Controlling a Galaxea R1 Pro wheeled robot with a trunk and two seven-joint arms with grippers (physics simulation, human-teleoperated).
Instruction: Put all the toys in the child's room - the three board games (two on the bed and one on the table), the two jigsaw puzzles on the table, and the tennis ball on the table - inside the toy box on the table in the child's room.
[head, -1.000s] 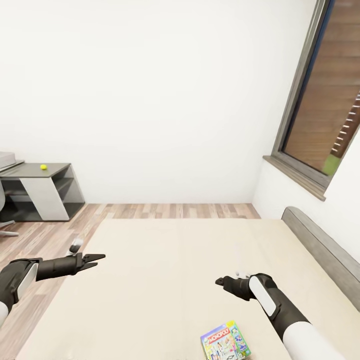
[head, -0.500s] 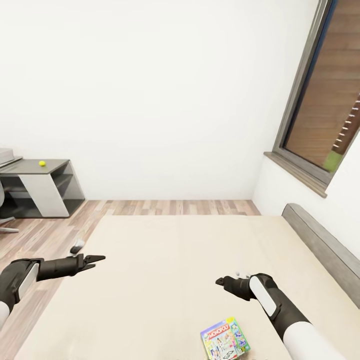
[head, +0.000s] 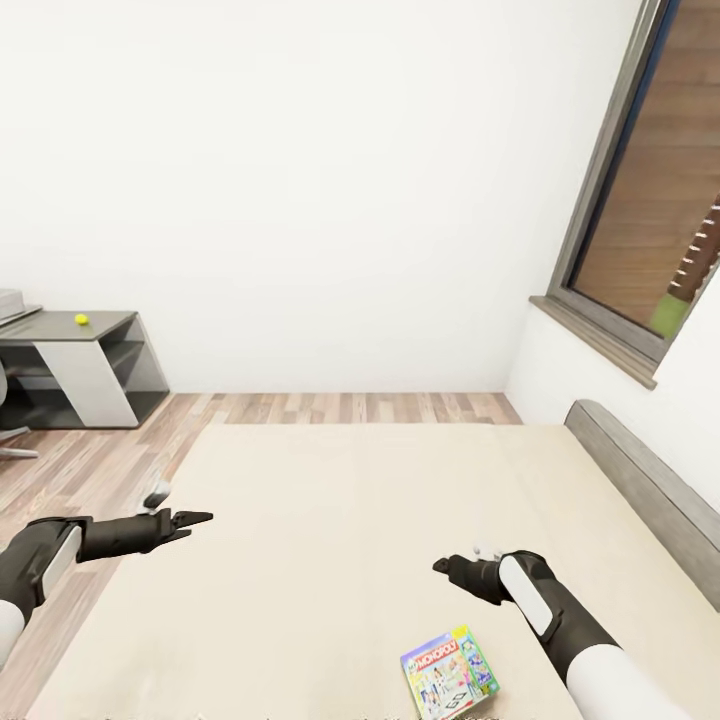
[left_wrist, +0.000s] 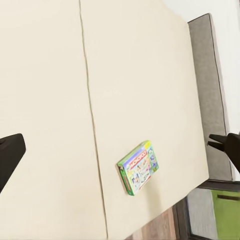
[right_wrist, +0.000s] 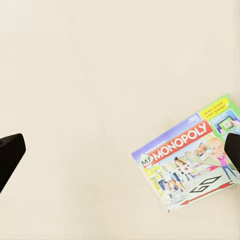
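Note:
One board game, a "My Monopoly" box (head: 450, 672) (left_wrist: 138, 168) (right_wrist: 189, 160), lies flat on the bed's cream mattress (head: 330, 520) near its front edge. My right gripper (head: 441, 565) (right_wrist: 125, 140) hovers open just above and behind it, with nothing between the fingers. Over the bed's left edge my left gripper (head: 198, 519) (left_wrist: 116, 141) hangs open and empty. Far off at the left, the tennis ball (head: 81, 319) rests on the table's low dark-grey section (head: 100, 330). The jigsaw puzzles are out of view. A grey sliver (head: 8, 298) at the left edge sits on the table; I cannot tell whether it is the toy box.
A grey headboard (head: 640, 485) runs along the bed's right side under a window (head: 650, 220). Wood-plank floor (head: 90, 470) lies between the bed and the table. A white wall stands behind.
The whole picture has shifted slightly upward, so the camera moved; more of the Monopoly box shows. Both arms hold about the same pose.

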